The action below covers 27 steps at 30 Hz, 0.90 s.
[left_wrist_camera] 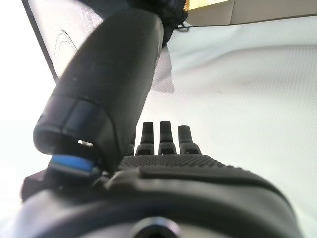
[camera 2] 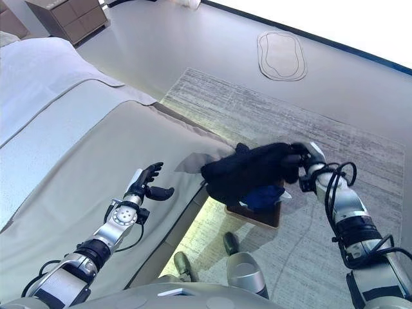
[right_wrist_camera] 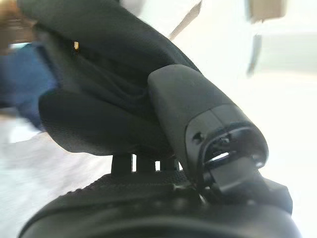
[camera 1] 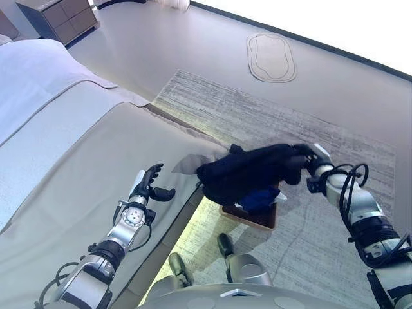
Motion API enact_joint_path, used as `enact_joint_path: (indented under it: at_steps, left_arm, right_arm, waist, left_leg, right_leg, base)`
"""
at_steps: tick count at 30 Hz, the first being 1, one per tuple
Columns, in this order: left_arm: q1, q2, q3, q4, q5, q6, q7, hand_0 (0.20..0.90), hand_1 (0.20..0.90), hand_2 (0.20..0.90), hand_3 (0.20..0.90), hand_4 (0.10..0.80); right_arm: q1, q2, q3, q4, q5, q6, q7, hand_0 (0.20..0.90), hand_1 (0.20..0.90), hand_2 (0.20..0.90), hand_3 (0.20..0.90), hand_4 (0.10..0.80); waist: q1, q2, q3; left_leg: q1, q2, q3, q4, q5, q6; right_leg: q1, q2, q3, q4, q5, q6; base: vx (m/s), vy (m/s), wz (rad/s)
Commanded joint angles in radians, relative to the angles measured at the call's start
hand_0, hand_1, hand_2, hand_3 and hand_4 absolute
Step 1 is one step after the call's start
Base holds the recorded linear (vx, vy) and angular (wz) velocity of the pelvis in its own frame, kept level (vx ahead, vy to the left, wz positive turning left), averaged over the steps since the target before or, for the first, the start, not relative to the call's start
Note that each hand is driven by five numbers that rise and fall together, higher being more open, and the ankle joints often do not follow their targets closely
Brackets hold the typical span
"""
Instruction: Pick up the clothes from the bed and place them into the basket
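A dark navy garment (camera 1: 248,170) hangs off the bed's corner, above a brown basket (camera 1: 257,221) on the rug. A blue cloth (camera 1: 261,198) lies in the basket. My right hand (camera 1: 308,161) is shut on the garment's right end and holds it up; the right wrist view shows the thumb (right_wrist_camera: 198,114) pressed against the dark cloth (right_wrist_camera: 94,94). My left hand (camera 1: 149,187) is open and empty over the beige bed cover (camera 1: 71,187), left of the garment. Its straight fingers (left_wrist_camera: 163,135) show above the sheet in the left wrist view.
The bed edge (camera 1: 187,219) runs beside a grey patterned rug (camera 1: 257,109). A small oval mat (camera 1: 271,56) lies on the floor farther off. A dresser (camera 1: 61,16) stands at the far left corner. White bedding (camera 1: 32,71) covers the bed's far part.
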Motion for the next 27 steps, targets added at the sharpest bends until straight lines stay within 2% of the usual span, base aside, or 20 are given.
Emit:
enact_joint_path:
  at_steps: [1,8,14,22,27]
  left_arm:
    - [-0.028,0.007,0.009,-0.038,0.039,-0.046,0.035,0.900,0.900,0.900,0.900,0.800]
    - [-0.031,0.026,-0.013,-0.067,0.026,-0.040,0.020,0.900,0.900,0.900,0.900,0.800]
    - [-0.025,0.037,-0.025,-0.075,0.019,-0.039,0.020,0.900,0.900,0.900,0.900,0.800]
    - [-0.043,0.029,-0.024,-0.062,0.023,-0.038,0.020,0.900,0.900,0.900,0.900,0.800]
    - [-0.057,0.022,-0.034,-0.060,0.032,-0.034,0.014,0.900,0.900,0.900,0.900,0.800]
  right_arm:
    - [-0.092,-0.039,-0.095,0.036,-0.022,-0.160,-0.071,0.300,0.300,0.300,0.200,0.100]
    - [-0.131,-0.047,-0.103,0.167,-0.007,-0.225,-0.175,0.300,0.300,0.300,0.200,0.100]
    - [-0.151,-0.055,-0.146,0.131,-0.012,-0.282,-0.290,0.300,0.300,0.300,0.200,0.100]
    - [-0.181,-0.061,-0.094,0.126,-0.068,-0.237,-0.192,0.300,0.300,0.300,0.200,0.100]
    - [-0.222,-0.025,-0.037,0.252,-0.071,-0.221,-0.140,0.300,0.300,0.300,0.200,0.100]
  waist:
    - [0.021,0.024,-0.099]
    - [0.038,0.041,-0.090]
    - [0.041,0.053,-0.079]
    - [0.046,0.056,-0.078]
    - [0.064,0.058,-0.079]
  left_leg:
    - [0.044,-0.008,-0.053,0.007,-0.085,0.003]
    - [0.040,-0.012,-0.066,0.007,-0.087,0.001]
    - [0.034,-0.015,-0.079,0.007,-0.088,0.001]
    - [0.023,-0.021,-0.089,0.007,-0.086,0.001]
    - [0.023,-0.020,-0.091,0.007,-0.083,-0.001]
  right_leg:
    - [-0.020,0.008,-0.047,0.019,0.021,0.026]
    - [-0.016,0.002,-0.056,0.014,0.021,0.027]
    - [-0.017,0.001,-0.059,0.014,0.020,0.028]
    - [-0.025,-0.003,-0.062,0.013,0.019,0.029]
    - [-0.020,-0.007,-0.075,0.010,0.019,0.027]
  base:
    - [0.004,-0.018,-0.06]
    - [0.005,-0.026,0.00]
    - [-0.016,-0.027,0.06]
    - [-0.012,-0.005,0.02]
    - [-0.002,-0.020,0.00]
